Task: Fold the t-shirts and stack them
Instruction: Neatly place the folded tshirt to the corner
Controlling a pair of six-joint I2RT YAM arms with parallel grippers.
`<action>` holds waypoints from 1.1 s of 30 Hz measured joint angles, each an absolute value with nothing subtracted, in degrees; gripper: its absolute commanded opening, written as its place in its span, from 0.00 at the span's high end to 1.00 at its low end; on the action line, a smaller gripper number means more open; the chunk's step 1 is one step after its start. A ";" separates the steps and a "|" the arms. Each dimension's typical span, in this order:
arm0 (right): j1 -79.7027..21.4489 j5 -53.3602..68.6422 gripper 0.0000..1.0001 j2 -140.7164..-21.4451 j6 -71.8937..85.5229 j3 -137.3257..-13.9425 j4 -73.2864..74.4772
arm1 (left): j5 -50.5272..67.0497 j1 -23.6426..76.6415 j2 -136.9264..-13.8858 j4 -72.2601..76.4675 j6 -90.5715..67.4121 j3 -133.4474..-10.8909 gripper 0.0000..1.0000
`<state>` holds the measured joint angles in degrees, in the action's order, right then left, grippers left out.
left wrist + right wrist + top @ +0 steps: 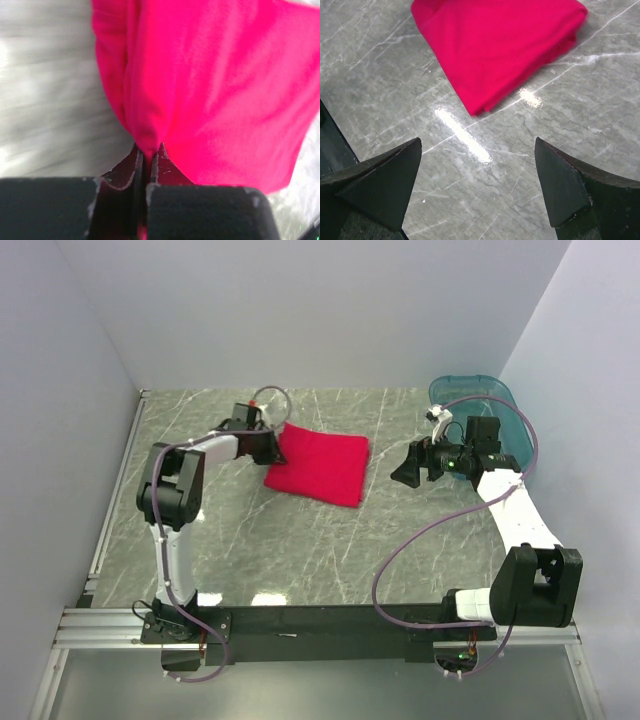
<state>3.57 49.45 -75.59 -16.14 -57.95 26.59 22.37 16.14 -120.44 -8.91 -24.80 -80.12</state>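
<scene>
A bright red t-shirt (320,466) lies folded into a rectangle on the marble table, a little left of the middle. My left gripper (272,445) is at its left edge, shut on a pinched fold of the red cloth (210,85); the fingertips (134,160) close on that fold. My right gripper (405,472) is open and empty, hanging above bare table to the right of the shirt. The shirt's near corner shows in the right wrist view (495,45), ahead of the spread fingers (385,175).
A teal see-through plastic tub (490,420) stands at the back right, behind the right arm. The table is grey marble (300,550), walled in white at the back and both sides. A black rail (330,620) runs along the near edge.
</scene>
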 measured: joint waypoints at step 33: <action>4.43 50.15 0.01 -75.46 -17.91 -57.95 28.12 | -22.02 -12.80 -103.20 -23.51 -20.49 -88.77 0.09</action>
<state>4.43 50.15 -75.46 -17.91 -57.95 28.12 -22.02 -12.80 -103.20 -23.51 -20.49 -88.77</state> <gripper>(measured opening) 0.989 0.848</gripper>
